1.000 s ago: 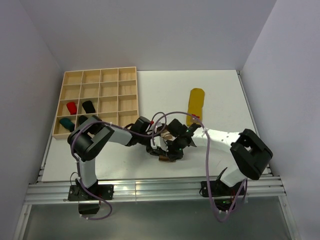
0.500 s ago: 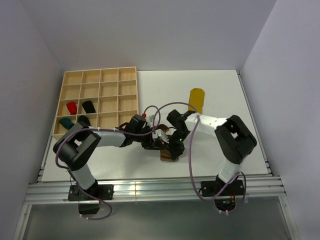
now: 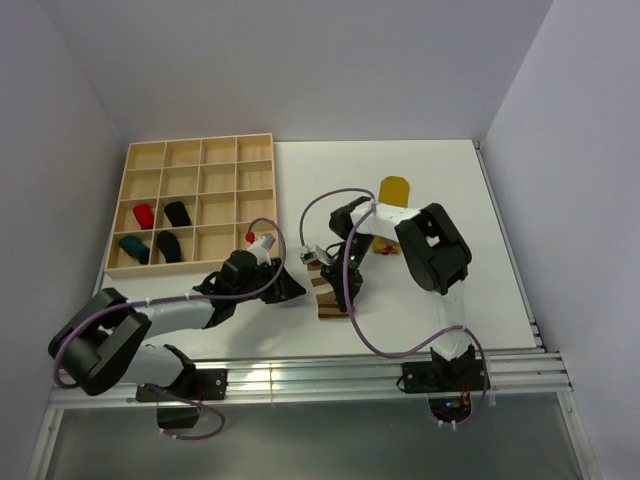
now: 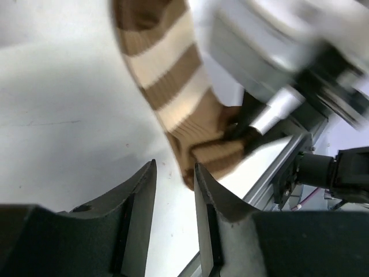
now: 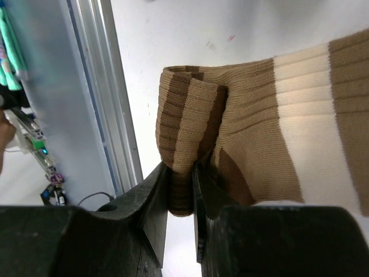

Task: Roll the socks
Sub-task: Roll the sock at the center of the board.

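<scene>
A brown and cream striped sock (image 3: 328, 300) lies near the table's front middle, its near end folded over. My right gripper (image 3: 340, 282) is shut on that folded end. The right wrist view shows the doubled fabric (image 5: 190, 115) pinched between the jaws at my right gripper (image 5: 181, 173). My left gripper (image 3: 290, 287) sits just left of the sock. In the left wrist view it (image 4: 174, 167) is open, with bare table in the gap and the sock (image 4: 173, 75) beyond its tips. A mustard yellow sock (image 3: 394, 188) lies flat further back, partly behind the right arm.
A wooden compartment tray (image 3: 200, 139) stands at the back left. It holds rolled socks: red (image 3: 143, 215), black (image 3: 178, 213), teal (image 3: 132, 247) and a dark one (image 3: 168, 245). A metal rail (image 3: 300, 375) runs along the table's front edge.
My left gripper has let go of the striped sock and drawn back to the left. The right arm has folded back while its gripper stays shut on the sock's end.
</scene>
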Robot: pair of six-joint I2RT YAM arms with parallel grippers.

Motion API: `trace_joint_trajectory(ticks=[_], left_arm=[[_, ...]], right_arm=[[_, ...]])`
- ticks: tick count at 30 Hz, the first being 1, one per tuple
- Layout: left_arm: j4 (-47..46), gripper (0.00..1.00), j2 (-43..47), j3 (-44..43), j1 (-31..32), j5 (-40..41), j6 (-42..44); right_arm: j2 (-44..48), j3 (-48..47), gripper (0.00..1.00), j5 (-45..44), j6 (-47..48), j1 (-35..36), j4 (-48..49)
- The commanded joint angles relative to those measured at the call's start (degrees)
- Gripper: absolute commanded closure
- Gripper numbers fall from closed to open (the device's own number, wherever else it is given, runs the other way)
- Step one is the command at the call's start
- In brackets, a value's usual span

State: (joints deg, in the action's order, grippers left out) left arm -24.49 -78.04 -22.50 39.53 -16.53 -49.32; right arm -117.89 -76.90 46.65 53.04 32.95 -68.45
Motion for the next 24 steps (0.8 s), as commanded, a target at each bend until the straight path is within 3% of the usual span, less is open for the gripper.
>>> trace_joint_trajectory(ticks=[1,5,9,17,24], left_arm=[[-7.9,0.63,5.8,2.3,1.2,3.4,3.5],[-6.7,0.59,8.3,0.0,5.4,5.2,11.0],[-5.5,0.57,3.3,-4.8,8.2,2.4,16.9],[-8.2,0.55,-8.3,-10.1,10.4,-1.7,19.8],[-12.2,0.55,-11.9,-9.5,10.9,-3.9,19.1]], right_arm=[[-3.1,-5.0,0.76,2.0,-1.9,-0.4,-5.2],[-5.9,-6.6,0.76,-0.1,-5.7,-0.6,-3.7],[-8.1,-8.1,0.76,-0.4,-7.0,-0.7,-4.2],[-11.7,-9.8,0.76,0.3,-7.3,-1.2,-7.0],[-14.1,-10.9,0.76,1.1,-8.6,-2.7,-8.1]])
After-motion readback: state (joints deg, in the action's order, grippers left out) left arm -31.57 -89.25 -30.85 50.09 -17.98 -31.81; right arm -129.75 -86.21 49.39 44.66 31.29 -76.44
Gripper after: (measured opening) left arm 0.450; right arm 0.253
